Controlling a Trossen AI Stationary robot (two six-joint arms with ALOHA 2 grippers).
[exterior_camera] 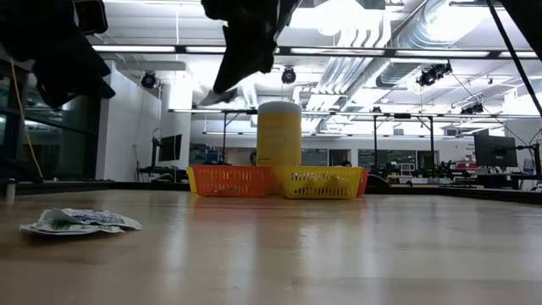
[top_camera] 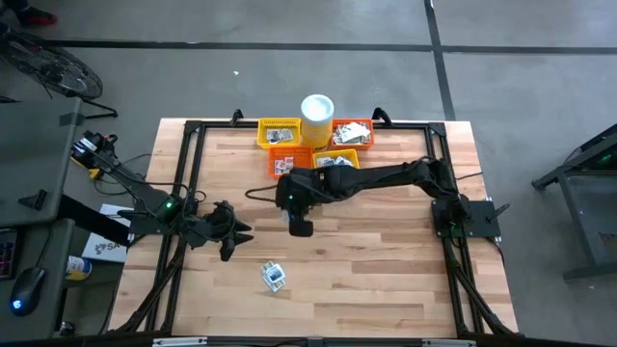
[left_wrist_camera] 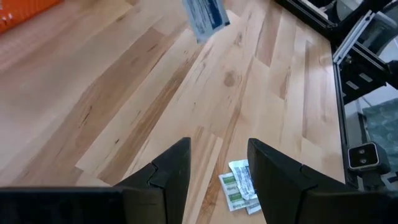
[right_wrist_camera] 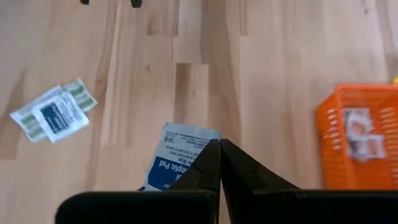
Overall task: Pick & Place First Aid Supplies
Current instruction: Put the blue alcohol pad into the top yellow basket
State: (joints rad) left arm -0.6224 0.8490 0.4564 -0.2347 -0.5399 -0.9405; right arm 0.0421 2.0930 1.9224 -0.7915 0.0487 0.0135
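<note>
My right gripper [right_wrist_camera: 219, 163] is shut on a blue-and-white sachet [right_wrist_camera: 177, 163] above the middle of the table [top_camera: 386, 280]; the sachet also shows in the left wrist view [left_wrist_camera: 205, 15]. A small pile of white and pale green packets [top_camera: 274, 276] lies flat on the table nearer the front edge, and shows again in the right wrist view [right_wrist_camera: 56, 112]. My left gripper [top_camera: 238, 241] hovers open at the table's left, its fingers [left_wrist_camera: 177, 165] pointing toward that pile [left_wrist_camera: 241, 191] with nothing between them. My right gripper pinches the sachet between its two shut fingers at one edge [right_wrist_camera: 200, 154], near a corner. The fingers come slanting down from above. The sachet hangs below them, lifted clear of the table.
Yellow baskets [top_camera: 279, 133] and orange baskets [top_camera: 289, 160] holding more packets stand together at the far middle, around a yellow cylindrical tub with a white lid. A dark frame [top_camera: 188, 173] runs along the table's edges. Bare wood lies between the pile and the baskets.
</note>
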